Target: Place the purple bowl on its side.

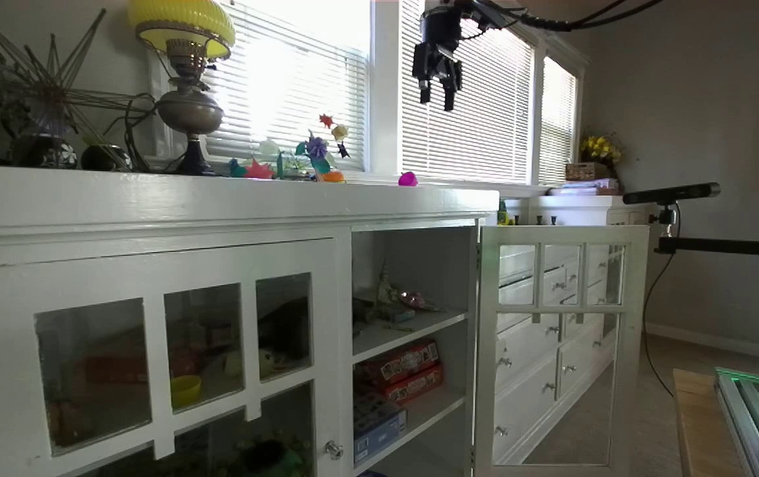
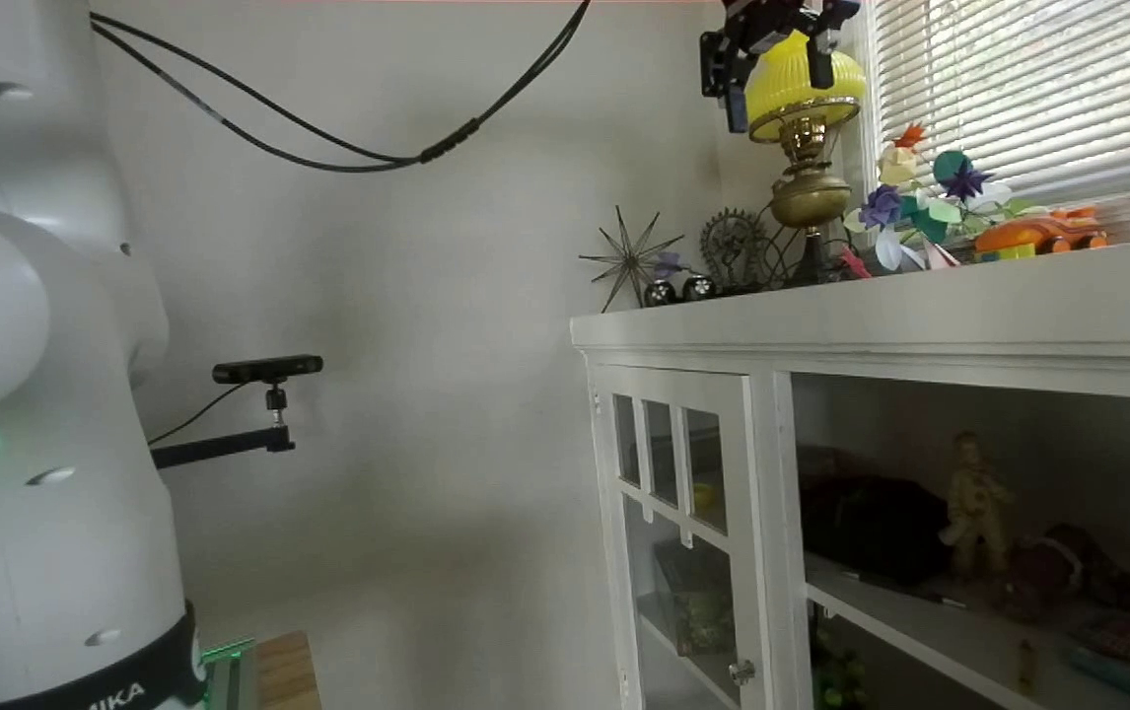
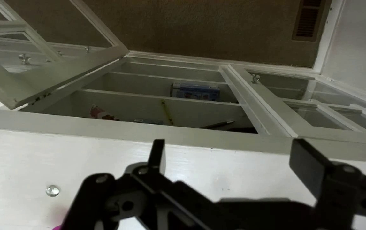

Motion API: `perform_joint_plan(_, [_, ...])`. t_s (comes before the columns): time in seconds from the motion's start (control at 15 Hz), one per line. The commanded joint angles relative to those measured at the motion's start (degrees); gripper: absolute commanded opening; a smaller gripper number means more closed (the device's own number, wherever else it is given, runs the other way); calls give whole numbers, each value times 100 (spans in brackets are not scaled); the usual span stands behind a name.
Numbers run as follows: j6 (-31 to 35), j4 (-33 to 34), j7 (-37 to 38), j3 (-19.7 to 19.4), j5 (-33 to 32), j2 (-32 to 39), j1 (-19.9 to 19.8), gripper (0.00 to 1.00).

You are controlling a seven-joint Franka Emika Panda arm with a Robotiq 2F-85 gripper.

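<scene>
A small magenta-purple rounded thing, likely the purple bowl (image 1: 407, 179), sits on the white cabinet top (image 1: 253, 199) in an exterior view. Its orientation is too small to tell. A magenta sliver of it shows at the bottom left edge of the wrist view (image 3: 56, 227), mostly cut off and partly behind a finger. My gripper (image 1: 437, 103) is high above the cabinet top, pointing down, apart from the bowl. It also shows at the top of an exterior view (image 2: 778, 99). In the wrist view my gripper (image 3: 227, 150) has its fingers wide apart with nothing between them.
A yellow-shaded lamp (image 1: 191, 112), paper flowers (image 1: 316, 147) and an orange toy car (image 2: 1038, 234) stand on the cabinet top. A clear glass bead (image 3: 52, 191) lies there too. A glass-paned cabinet door (image 1: 561, 268) stands open. Window blinds (image 1: 472, 112) are behind.
</scene>
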Motion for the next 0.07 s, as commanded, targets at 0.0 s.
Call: perform_joint_plan(0.0, [-21,29,-4,28,4,13,-32,100])
